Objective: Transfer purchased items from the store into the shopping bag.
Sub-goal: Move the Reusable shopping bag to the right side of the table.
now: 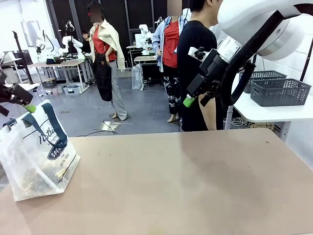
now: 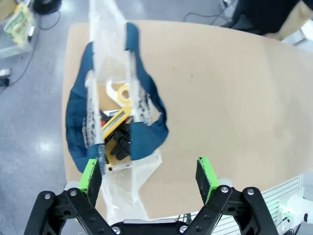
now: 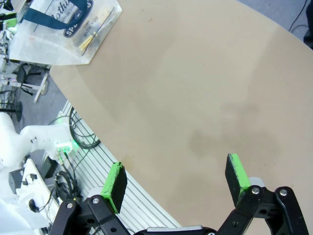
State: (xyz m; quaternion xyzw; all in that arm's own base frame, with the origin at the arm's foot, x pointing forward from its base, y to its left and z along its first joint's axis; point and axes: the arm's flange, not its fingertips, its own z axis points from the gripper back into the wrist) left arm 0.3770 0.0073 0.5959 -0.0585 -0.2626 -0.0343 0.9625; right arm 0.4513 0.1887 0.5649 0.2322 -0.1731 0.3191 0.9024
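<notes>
Bare tan counter [image 1: 186, 186] holds the translucent whitish plastic shopping bag with navy handles [image 1: 36, 152] at its left end, yellow items already inside; both grippers' fingers [image 2: 149, 177] [image 3: 177, 181] wide open, empty — loading looks nearly done.

The shopping bag [image 1: 36, 156] is thin, crinkly see-through plastic with a faint sheen; its handles [image 2: 146, 127] look like matt woven cloth. The table [image 1: 186, 186] is smooth and matt, like laminate. Behind it, the baskets [image 1: 279, 92] are perforated matt plastic.
</notes>
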